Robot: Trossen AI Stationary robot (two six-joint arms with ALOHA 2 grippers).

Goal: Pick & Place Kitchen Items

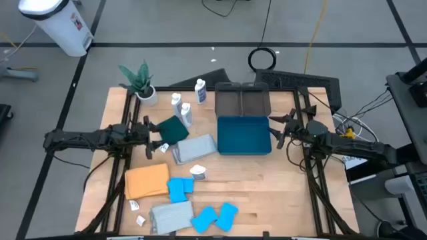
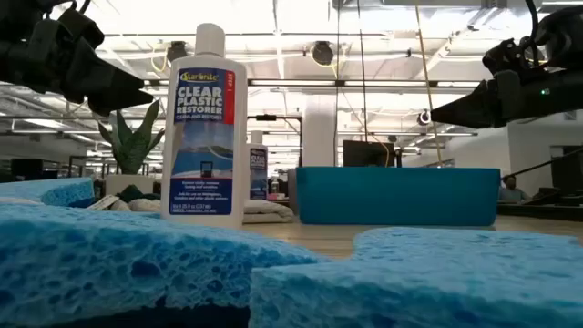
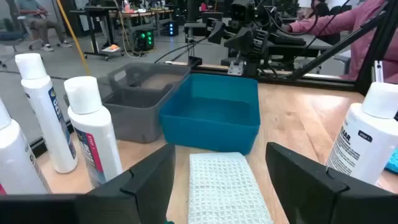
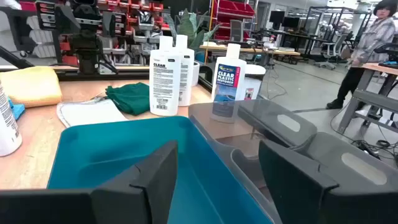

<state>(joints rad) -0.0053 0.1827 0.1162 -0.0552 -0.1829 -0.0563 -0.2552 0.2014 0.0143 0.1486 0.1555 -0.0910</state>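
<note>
The kitchen items are spread over the left and middle of the wooden surface. Three white bottles stand at the far side beside the potted plant, and a fourth bottle stands alone near the middle. A dark green cloth and a pale grey cloth lie just right of the left hand, whose fingers stand apart over the green cloth's edge and hold nothing. An orange cloth, another grey cloth and blue sponges lie nearer, at the front left. The right hand hangs at the right edge of the blue bin, its fingers also parted and empty. The dark grey tray sits just beyond the bin.
</note>
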